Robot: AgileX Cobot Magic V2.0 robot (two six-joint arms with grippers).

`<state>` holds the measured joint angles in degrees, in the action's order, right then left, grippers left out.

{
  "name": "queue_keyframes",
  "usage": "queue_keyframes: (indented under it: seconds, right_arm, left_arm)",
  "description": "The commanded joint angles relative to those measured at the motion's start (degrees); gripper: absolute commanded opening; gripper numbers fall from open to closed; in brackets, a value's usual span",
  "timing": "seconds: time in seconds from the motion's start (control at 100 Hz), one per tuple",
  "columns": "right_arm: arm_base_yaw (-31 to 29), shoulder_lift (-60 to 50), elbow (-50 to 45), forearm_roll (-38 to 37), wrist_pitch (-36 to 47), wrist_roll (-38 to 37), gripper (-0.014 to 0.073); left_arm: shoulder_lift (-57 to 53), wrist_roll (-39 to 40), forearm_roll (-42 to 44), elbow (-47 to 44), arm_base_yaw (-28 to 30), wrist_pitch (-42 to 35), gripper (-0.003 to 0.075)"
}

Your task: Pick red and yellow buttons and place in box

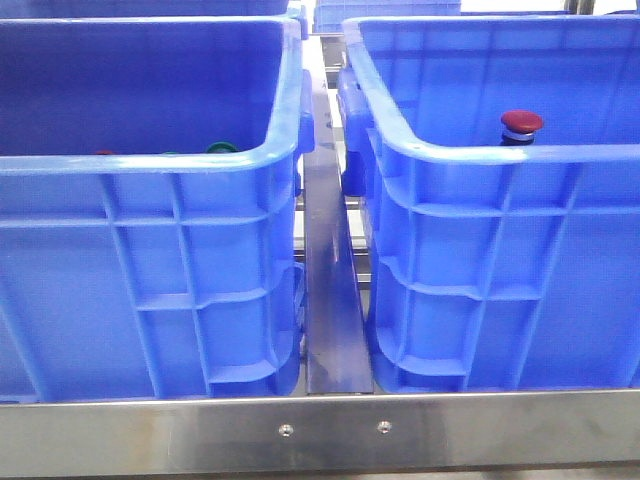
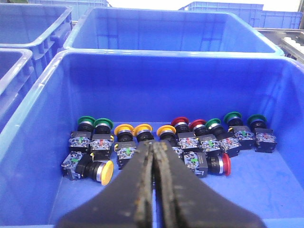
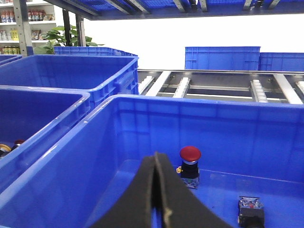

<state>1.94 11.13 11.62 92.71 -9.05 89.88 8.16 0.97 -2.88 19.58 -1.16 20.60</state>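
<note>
Hovering above the heap with the left gripper (image 2: 155,148) pressed closed, fingers (image 2: 142,180) flush together and nothing between them; likewise the right gripper (image 3: 156,159), clenched on empty air over the box (image 1: 480,150). Already resting upright on that box's floor: one red button (image 3: 190,154), plus a second unit (image 3: 250,209) beside it, cap colour not readable. Waiting in the source crate (image 2: 42,142): yellow buttons (image 2: 124,129) in mid-row, another yellow one (image 2: 103,171) tipped on its side nearby, red buttons (image 2: 180,122) further along, a red one (image 2: 223,164) lying over, and green buttons (image 2: 86,120) at both ends.

Likely trouble: descending with jaws closed, shoving the tight row instead of straddling a cap. Touching neighbours, so risk of pinching two at once or nipping a contact block rather than the collar. Greens just beside reds, hence a wrong pick if aim drifts. Tipped ones apt to roll out of a grip. Clipping the thick rim during transfer, dropping the load between crates.
</note>
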Motion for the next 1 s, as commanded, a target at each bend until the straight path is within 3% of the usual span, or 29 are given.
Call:
queue_keyframes:
  seconds: [0.0, 0.32, 0.5, 0.69, 0.75, 0.79, 0.99]
  right_arm:
    - [0.11, 0.47, 1.48, 1.66, -0.91, 0.43, -0.0071]
    - [0.11, 0.47, 1.48, 1.66, -0.91, 0.43, -0.0071]
    - [0.11, 0.47, 1.48, 1.66, -0.96, 0.43, -0.0071]
    - [0.11, 0.47, 1.48, 1.66, -0.90, 0.43, -0.0071]
    - [0.11, 0.53, 1.48, 1.66, -0.92, 0.43, -0.0071]
    - [0.11, 0.53, 1.48, 1.66, -0.92, 0.43, -0.0071]
    - [0.11, 0.65, 1.48, 1.66, -0.83, 0.43, -0.0071]
  left_arm:
    - [0.58, 0.30, -0.26, 1.57, 0.10, -4.93, -0.0020]
    - [0.45, 0.30, -0.26, -0.83, 0.10, -5.71, -0.0020]
    - [-2.96, 3.88, 1.79, -8.41, 0.10, -16.79, -0.0020]
    - [-9.96, 3.88, 2.88, -17.58, 1.59, -18.17, -0.0020]
    - [-10.20, 3.88, 2.88, -21.05, 1.92, -22.43, -0.0020]
    - [-10.20, 3.88, 2.88, -20.41, 2.00, -18.31, -0.0020]
    - [-10.20, 3.88, 2.88, -20.67, 2.00, -19.81, -0.0020]
